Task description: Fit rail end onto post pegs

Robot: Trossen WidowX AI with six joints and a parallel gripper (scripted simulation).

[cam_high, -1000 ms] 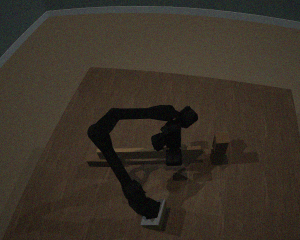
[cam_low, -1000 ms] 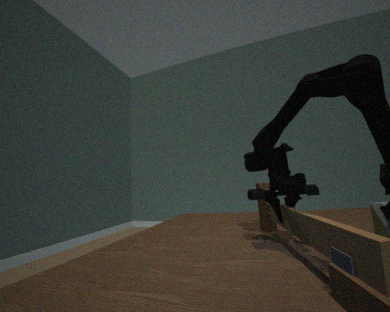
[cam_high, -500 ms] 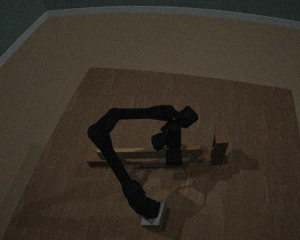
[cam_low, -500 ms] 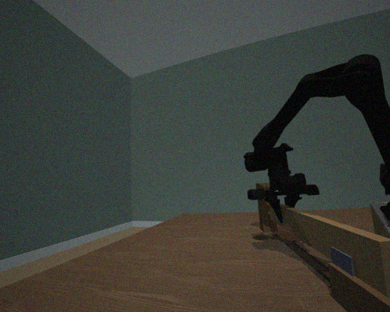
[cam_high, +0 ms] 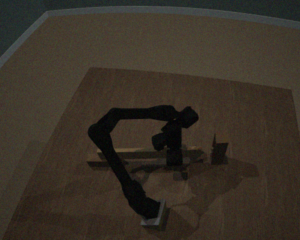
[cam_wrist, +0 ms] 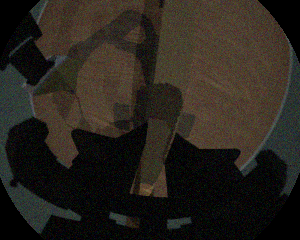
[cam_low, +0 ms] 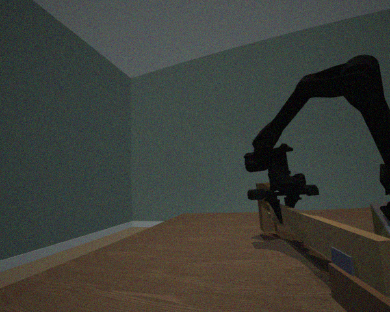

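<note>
The long wooden rail (cam_high: 142, 155) (cam_low: 339, 231) (cam_wrist: 172, 55) looks roughly level, raised above the table along its length. Its far end sits at the low footboard block (cam_high: 95, 164) (cam_low: 353, 288), beside the blue bracket plate (cam_low: 342, 260). My gripper (cam_high: 174, 161) (cam_low: 285, 213) (cam_wrist: 155, 126) points down and is shut on the rail towards its post end. The short post (cam_high: 219, 154) (cam_low: 262, 220) stands upright beyond that end, with a small gap between them in the top view. A light peg (cam_low: 268, 212) shows on the post's near face. The holes are hidden, and peg alignment cannot be told.
The arm's pale base plate (cam_high: 151, 222) stands to one side of the rail, nearer the top camera. The arm arches over the rail's footboard side. Dark shadows of the arm fall around the rail and post. The view is dim and grainy.
</note>
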